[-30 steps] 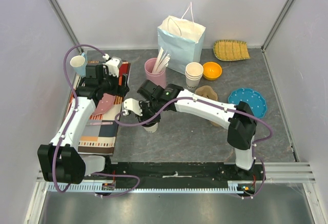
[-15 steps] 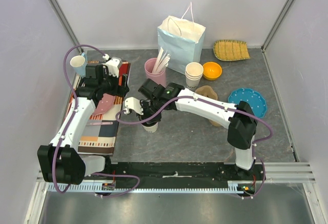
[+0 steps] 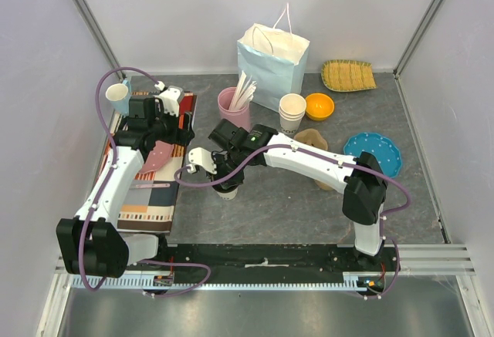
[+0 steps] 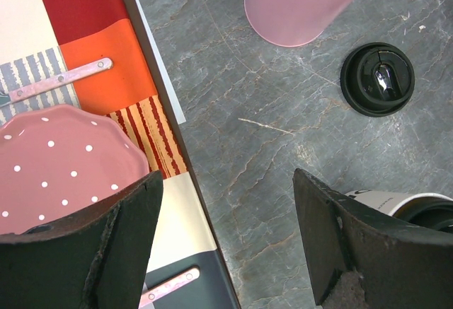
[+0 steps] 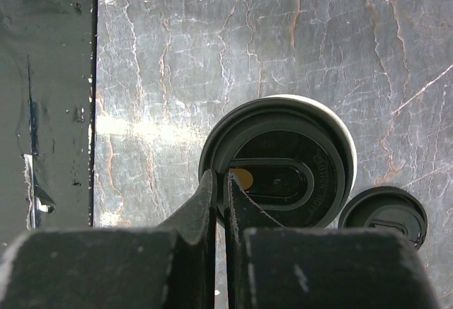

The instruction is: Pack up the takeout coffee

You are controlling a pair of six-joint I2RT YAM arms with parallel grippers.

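The takeout coffee [image 5: 283,162], a small white paper cup with a black lid, stands on the grey table in front of the pink cup. It shows in the top view [image 3: 226,192] and at the lower right of the left wrist view [image 4: 417,206]. My right gripper [image 5: 220,176] is shut, its tips resting on the near rim of the lid; in the top view it [image 3: 221,176] sits right over the cup. My left gripper [image 4: 226,242] is open and empty above the placemat's edge, left of the cup [image 3: 154,133]. The pale blue paper bag [image 3: 272,63] stands open at the back.
A loose black lid [image 4: 377,79] lies beside the coffee [image 5: 383,214]. A pink cup of straws [image 3: 231,104], stacked white cups [image 3: 292,112], orange bowl [image 3: 319,106], blue plate [image 3: 373,153] and wicker tray [image 3: 348,75] stand around. A pink dotted plate [image 4: 56,160] lies on the striped placemat [image 3: 150,198].
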